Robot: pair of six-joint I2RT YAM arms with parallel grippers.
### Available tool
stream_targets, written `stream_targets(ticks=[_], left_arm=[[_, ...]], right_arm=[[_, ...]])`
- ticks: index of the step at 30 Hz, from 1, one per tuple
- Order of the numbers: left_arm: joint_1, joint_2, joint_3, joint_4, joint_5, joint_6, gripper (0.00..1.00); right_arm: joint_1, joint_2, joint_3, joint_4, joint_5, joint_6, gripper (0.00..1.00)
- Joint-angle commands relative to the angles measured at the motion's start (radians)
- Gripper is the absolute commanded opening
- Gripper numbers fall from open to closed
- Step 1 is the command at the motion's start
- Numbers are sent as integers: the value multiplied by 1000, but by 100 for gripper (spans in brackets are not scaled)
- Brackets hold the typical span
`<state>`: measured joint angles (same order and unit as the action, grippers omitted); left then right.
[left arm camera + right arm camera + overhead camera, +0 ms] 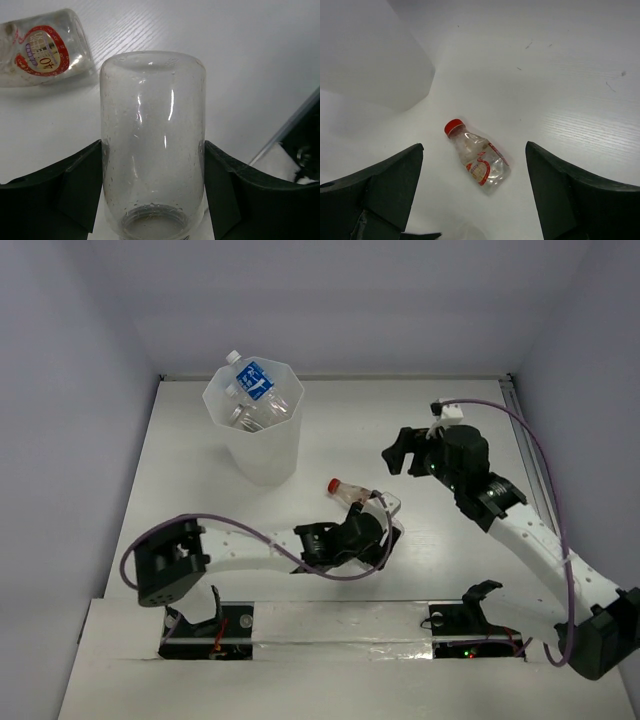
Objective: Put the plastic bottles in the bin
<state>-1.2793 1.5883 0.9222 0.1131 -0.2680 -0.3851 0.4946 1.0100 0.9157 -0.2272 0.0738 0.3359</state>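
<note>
bin (265, 455) sits upper left of centre in the top view, upright, mouth open. One blue-label bottle (254, 381) is already in it, neck poking over the rim, so at least one drop is done. Centre frame: left gripper (153, 155) is low on the table (330, 410), reaching right, with the clear bottle (152, 110) lying lengthwise between the fingers. In the wrist view both pads sit against its sides with no gap visible, at medium width. Grip looks made, but can't tell how firm. Holding across the barrel makes sense: widest straight section, least likely to squirt out. The thin wall may flex, though. Red-cap bottle (352, 491) lies on its side just up-left of that gripper, close to the clear bottle but apart from it, so a lift should clear it if it goes straight up. Right of centre: right gripper (474, 148) hangs high with jaws wide and empty, red-cap bottle framed between its fingers well below. Looks parked or staged for that pick. My read: clear bottle goes next, red-cap after.
</note>
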Motion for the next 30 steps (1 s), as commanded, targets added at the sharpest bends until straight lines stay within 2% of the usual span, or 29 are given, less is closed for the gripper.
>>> stream_targets(ticks=[1,5,8,10,14,18,24,28,30], left_arm=[[-11,-169,-51,11,-45,-57,45],[-11,-348,-131,-3,-59,-98,45],[-11,-520,-189,-53,-103,-130,45],[-11,-572,-204,-99,-157,-162,45],[-11,-717,-227,-182,-211,-201,45],[-11,-894,-234,-217,-282,-221,45],[-11,-932,-125,-326,-466,-227,44],[-2,-916,-65,-297,-559,-150,40],[50,-887,-25,-277,-562,-109,40]], right_arm=[[-14,88,94,-14,-104,-67,88],[-14,197,140,-29,-157,-112,91],[-24,264,166,-34,-172,-133,92],[-24,306,186,-49,-202,-146,92],[-24,415,213,-51,-275,-167,84],[-8,502,216,-23,-377,-169,82],[68,673,270,-47,-319,-193,92],[68,740,314,-72,-295,-202,97],[68,791,339,-109,-298,-215,97]])
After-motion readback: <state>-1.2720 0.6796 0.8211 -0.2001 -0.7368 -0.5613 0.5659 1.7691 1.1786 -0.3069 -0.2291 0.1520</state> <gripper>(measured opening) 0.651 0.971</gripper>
